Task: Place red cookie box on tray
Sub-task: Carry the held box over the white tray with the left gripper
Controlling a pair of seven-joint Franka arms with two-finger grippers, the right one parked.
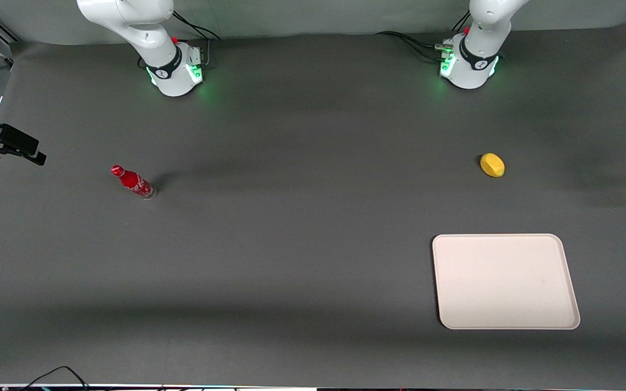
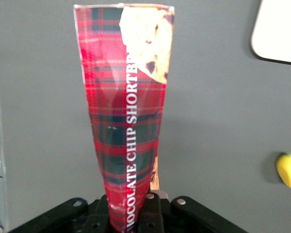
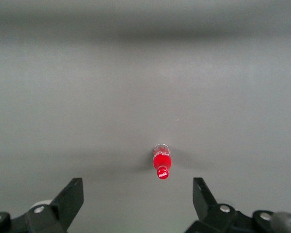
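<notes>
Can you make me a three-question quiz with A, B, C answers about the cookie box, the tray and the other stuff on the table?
1. Where is the red cookie box?
A. Lying on the tray
B. Held in the gripper, up off the table
C. Standing beside the bottle

2. What colour is the small rounded object lying on the table, farther from the front camera than the tray?
A. Yellow
B. Blue
C. Green

3. What state is the tray in?
A. Bare, nothing on it
B. Holding the bottle
C. Flipped on its edge

Answers:
1. B: the wrist view shows the jaws closed on one end of the box, with the grey table far below it.
2. A: it shows bright yellow in the front view.
3. A: the front view shows its cream surface flat and bare, while the red bottle stands toward the parked arm's end of the table.
</notes>
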